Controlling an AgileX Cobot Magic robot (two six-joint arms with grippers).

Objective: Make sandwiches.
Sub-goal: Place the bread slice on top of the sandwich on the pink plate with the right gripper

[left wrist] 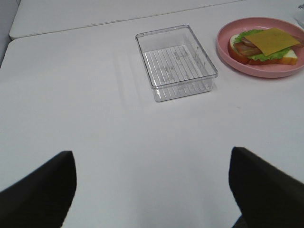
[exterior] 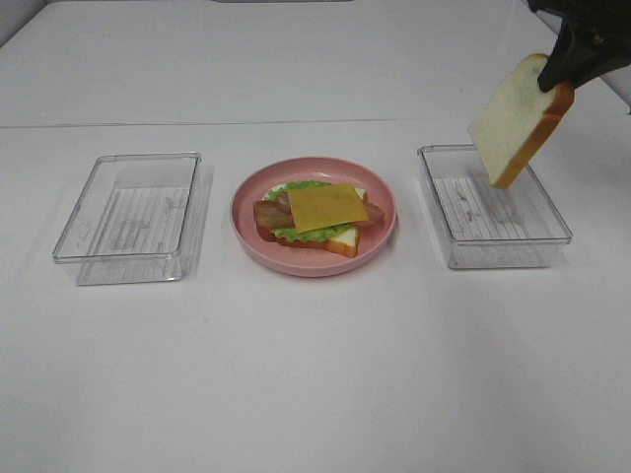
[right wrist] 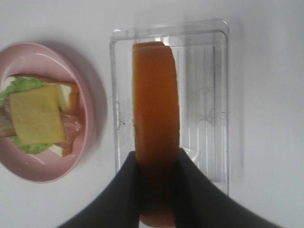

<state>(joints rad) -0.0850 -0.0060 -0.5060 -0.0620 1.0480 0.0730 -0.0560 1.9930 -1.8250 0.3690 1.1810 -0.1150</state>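
Observation:
An open sandwich (exterior: 315, 215) lies on the pink plate (exterior: 246, 222) at the table's middle: a bread slice, green lettuce, bacon strips and a yellow cheese slice (exterior: 326, 206) on top. It also shows in the left wrist view (left wrist: 263, 45) and the right wrist view (right wrist: 38, 116). My right gripper (exterior: 564, 67) is shut on a second bread slice (exterior: 515, 120), held tilted in the air above the right clear tray (exterior: 493, 207). The right wrist view shows the slice's crust edge (right wrist: 156, 128) between the fingers (right wrist: 121, 190). My left gripper (left wrist: 152, 190) is open and empty, high over bare table.
A clear plastic tray (exterior: 130, 217) stands left of the plate, with nothing in it; it shows in the left wrist view (left wrist: 175, 61). The right tray (right wrist: 209, 99) holds nothing under the lifted bread. A table seam runs across the back.

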